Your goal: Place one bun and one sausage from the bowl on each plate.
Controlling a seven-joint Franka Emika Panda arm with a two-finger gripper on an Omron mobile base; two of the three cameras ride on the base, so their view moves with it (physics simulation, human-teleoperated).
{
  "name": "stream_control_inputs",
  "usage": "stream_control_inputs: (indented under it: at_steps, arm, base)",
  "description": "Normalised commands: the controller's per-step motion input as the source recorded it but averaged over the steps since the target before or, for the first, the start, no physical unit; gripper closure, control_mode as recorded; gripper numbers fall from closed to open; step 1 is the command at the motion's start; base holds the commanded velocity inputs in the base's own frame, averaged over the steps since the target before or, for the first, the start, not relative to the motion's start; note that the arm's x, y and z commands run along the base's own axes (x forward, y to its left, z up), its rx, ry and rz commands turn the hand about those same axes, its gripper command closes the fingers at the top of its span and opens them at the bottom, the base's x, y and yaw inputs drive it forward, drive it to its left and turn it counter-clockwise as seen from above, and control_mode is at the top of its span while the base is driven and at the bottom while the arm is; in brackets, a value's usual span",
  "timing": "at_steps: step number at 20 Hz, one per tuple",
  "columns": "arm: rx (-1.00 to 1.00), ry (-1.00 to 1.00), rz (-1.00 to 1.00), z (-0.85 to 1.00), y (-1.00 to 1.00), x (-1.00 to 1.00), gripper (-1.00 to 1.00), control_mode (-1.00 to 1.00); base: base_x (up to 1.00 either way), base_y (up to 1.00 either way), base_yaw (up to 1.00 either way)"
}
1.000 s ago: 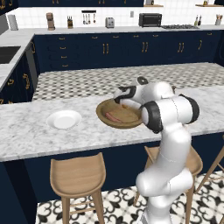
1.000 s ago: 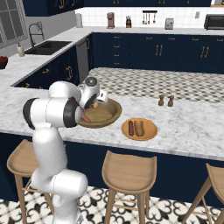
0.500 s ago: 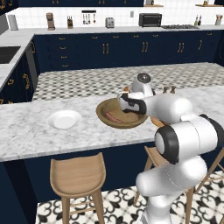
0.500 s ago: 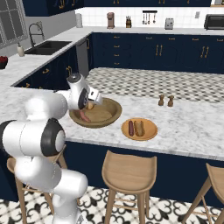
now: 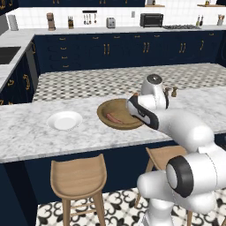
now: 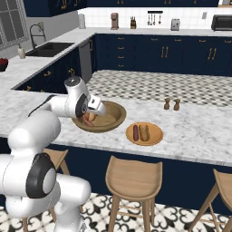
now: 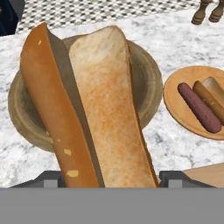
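1. Over the brown wooden bowl [image 6: 100, 118], the end effector [image 6: 89, 118] grips a split bun [image 7: 92, 109]; in the hand view the bun stands between the two finger bases and reaches far up the frame, its browned crust on the left and its pale cut face on the right.
2. From the right base view the bun shows as a small orange-tan piece just under the white hand, above the left part of the bowl.
3. Whether the bun still touches the bowl floor cannot be told from these views.
4. Inside the bowl, in the left base view, a reddish sausage [image 5: 114, 118] lies on the floor of the bowl, toward its left side.
5. Beside the bowl, on the robot's right, sits the flat orange-tan wooden plate [image 6: 157, 136], apart from the bowl's rim.
6. On that plate lie a dark sausage [image 6: 135, 132] and a browner bun [image 6: 144, 132], side by side and touching or nearly so.
7. On the robot's left of the bowl, the glossy white plate [image 5: 65, 120] rests on the marble bench [image 5: 26, 132], well apart from the bowl, with nothing on it.
8. Farther back on the bench, beyond the wooden plate, stand two small brown shakers [image 6: 171, 104] close together.
9. Wooden stools [image 6: 134, 179] stand on the patterned floor along the near side of the bench.
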Motion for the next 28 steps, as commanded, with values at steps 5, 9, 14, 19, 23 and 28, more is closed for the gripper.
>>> stream_control_inputs:
  at_steps: [5, 9, 14, 19, 23, 28]
  arm:
    - [0.0, 0.02, 0.0, 0.03, -0.18, 0.0, 1.0, -1.0]
    - [0.0, 0.0, 0.0, 0.02, -0.08, 0.0, 1.0, 1.0]
    - [0.0, 0.0, 0.0, 0.0, 0.0, 0.0, 1.0, 1.0]
    - [0.0, 0.0, 0.0, 0.0, 0.0, 0.0, 1.0, 1.0]
    - [0.0, 0.0, 0.0, 0.0, 0.0, 0.0, 1.0, 1.0]
    - [0.0, 0.0, 0.0, 0.0, 0.0, 0.0, 1.0, 1.0]
  base:
    - [0.0, 0.0, 0.0]
    - [0.0, -0.01, 0.0]
    - [-0.23, 0.43, 0.0]
    - [-0.07, 0.97, 0.0]
    - [0.16, 0.36, 0.0]
    - [0.53, -0.03, -0.02]
